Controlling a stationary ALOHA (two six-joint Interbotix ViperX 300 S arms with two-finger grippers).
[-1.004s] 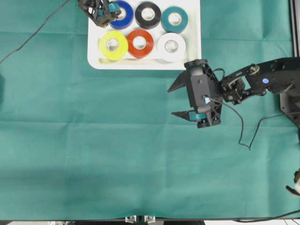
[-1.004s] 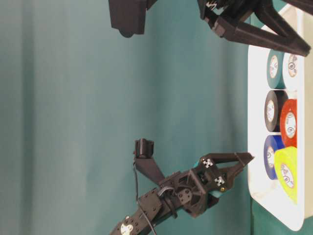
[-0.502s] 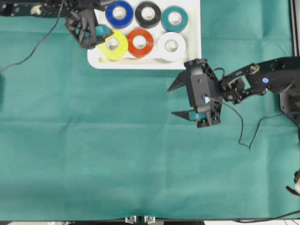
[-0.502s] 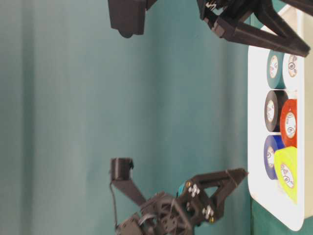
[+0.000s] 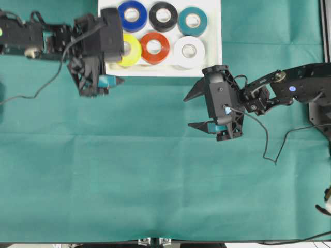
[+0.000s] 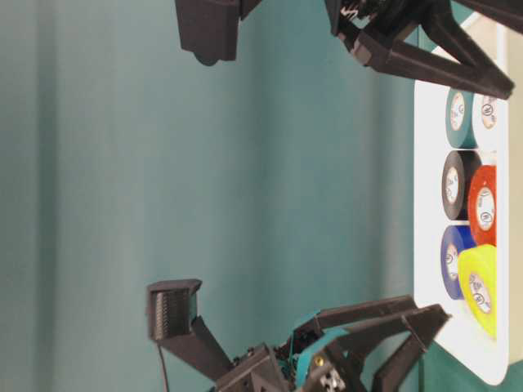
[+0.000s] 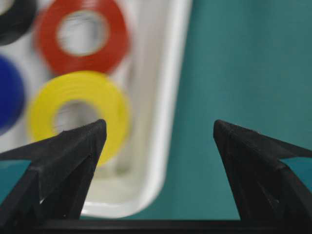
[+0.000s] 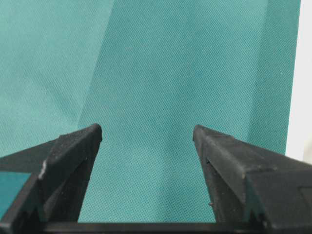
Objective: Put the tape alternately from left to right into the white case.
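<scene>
A green cloth (image 5: pixel 155 175) covers the whole table. At its far edge lies the white case (image 5: pixel 214 54) — six tape rolls (image 5: pixel 155 46) inside, in two rows of three. Left gripper (image 5: pixel 120 62) and right gripper (image 5: pixel 192 110) — both spread wide, empty.

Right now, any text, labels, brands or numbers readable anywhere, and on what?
None readable.
Small dark marks, too small and blurred to read: pale inner cores of the red ring-shaped tape roll, black roll, teal roll.
Nothing printed shows on the shallow white plastic case.
</scene>
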